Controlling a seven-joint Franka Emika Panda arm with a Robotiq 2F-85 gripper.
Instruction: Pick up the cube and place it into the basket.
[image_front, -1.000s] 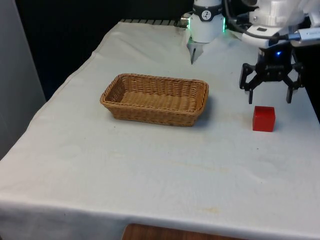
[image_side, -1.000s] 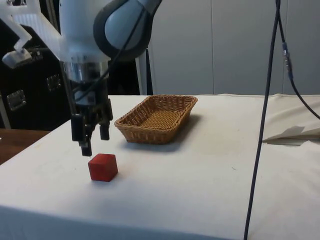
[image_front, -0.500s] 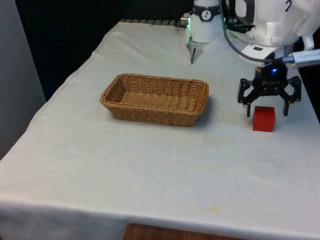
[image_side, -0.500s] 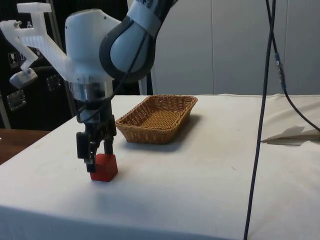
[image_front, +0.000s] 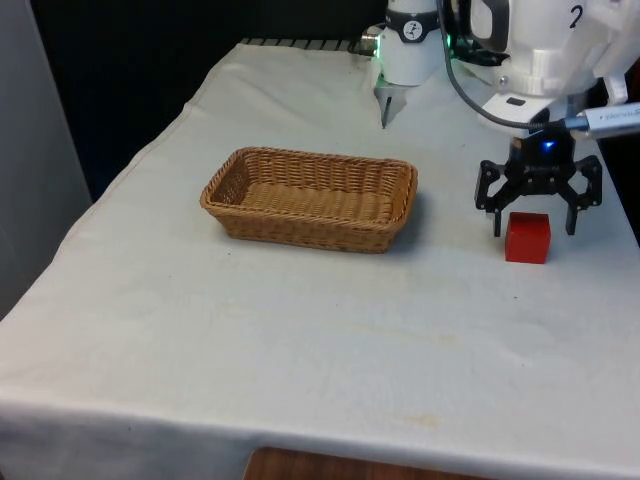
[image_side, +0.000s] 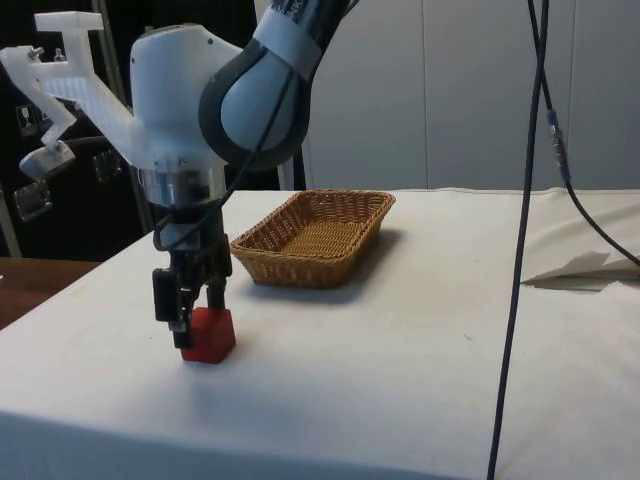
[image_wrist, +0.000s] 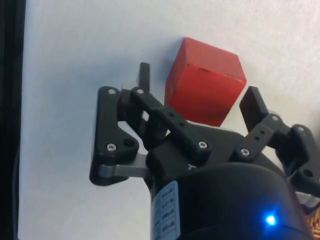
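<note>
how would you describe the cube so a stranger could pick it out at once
Start at the wicker basket in the middle of the white-clothed table, then look toward the front view's right. The cube sits there on the cloth between the open claw fingers. It is the one small, solid red block.

You have the basket (image_front: 309, 198) sitting on the table (image_front: 300, 330), a bit toward the front view's left of the middle. The cube (image_front: 527, 237) sits on the table too, well apart from the basket, over at the front view's right (close to that edge of the table). The gripper (image_front: 537, 205) is right above the cube, with one finger on each side of it and the cube between them. In the side view, the cube (image_side: 208, 334) is nearer to you than the basket (image_side: 315, 237).
</note>
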